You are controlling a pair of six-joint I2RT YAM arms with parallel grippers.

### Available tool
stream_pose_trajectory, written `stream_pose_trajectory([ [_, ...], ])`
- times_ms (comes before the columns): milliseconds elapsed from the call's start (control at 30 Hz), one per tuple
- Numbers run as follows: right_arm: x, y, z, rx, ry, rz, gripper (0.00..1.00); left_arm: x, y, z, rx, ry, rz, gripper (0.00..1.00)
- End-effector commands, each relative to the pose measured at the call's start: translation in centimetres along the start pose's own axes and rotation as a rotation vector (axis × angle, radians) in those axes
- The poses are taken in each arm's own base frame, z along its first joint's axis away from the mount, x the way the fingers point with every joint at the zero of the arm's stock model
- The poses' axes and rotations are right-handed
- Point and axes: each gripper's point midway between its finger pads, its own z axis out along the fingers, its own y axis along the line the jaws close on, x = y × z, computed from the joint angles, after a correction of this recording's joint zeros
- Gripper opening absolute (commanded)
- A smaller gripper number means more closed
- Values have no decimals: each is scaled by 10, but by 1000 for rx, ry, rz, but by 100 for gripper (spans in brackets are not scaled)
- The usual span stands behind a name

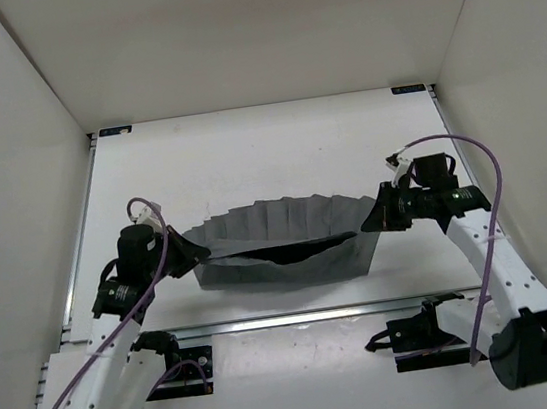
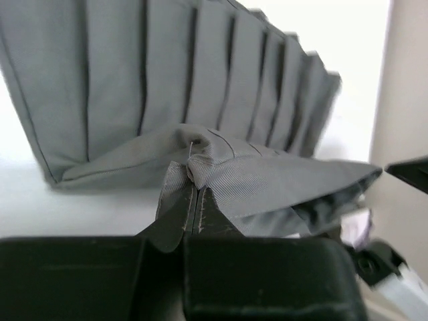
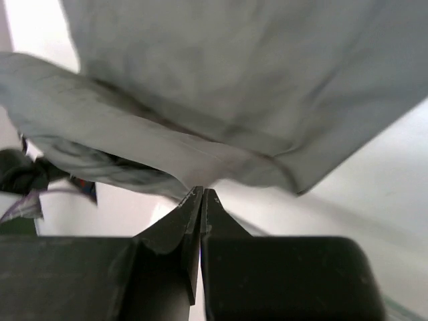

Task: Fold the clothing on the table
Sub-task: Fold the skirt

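The clothing [image 1: 281, 264] lies in the middle of the table [image 1: 266, 145], its long axis running left to right, pleats fanning toward the far side. The left gripper [image 1: 187, 250] has its fingers pressed together on a fold of grey fabric at the left end. The right gripper [image 1: 369, 220] is likewise pressed together at the right end, its tips meeting at the cloth's edge and apparently pinching it. Each arm is nearest its own end, and the raised edge between them sags a little, with a dark gap under it. The coming fold likely turns on keeping both claws level along that left-right line, since the pleated body lies just far of them. No brand or label shows on the garment; two small black tags [image 1: 113, 131] at the table's far corners are too small to read
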Motion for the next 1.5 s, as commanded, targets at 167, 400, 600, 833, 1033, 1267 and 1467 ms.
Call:
stream_pose_trajectory([
  [167, -89, -24, 27, 21, -146, -48, 0, -62, 10, 41, -93, -114, 40, 0],
  [400, -118, -35, 82, -4, -91, -109, 1, -88, 14, 103, -91, -76, 18, 0],
  [600, -90, -31, 108, -59, -60, -186, 39, -85, 31, 128, -99, -62, -34, 0],
  [833, -70, -32, 134, -56, 3, -186, 38, -87, 36, 138, -49, -33, -37, 54],
  [1033, -51, -37, 144, -44, 43, -189, 41, -89, 44, 140, -72, -18, 8, 66],
  [1267, -37, -42, 144, -25, 51, -189, 42, -98, 53, 154, -139, -40, 181, 69],
  [1467, -36, -44, 145, -23, 46, -182, 41, -103, 43, 184, -117, -1, 286, 67],
])
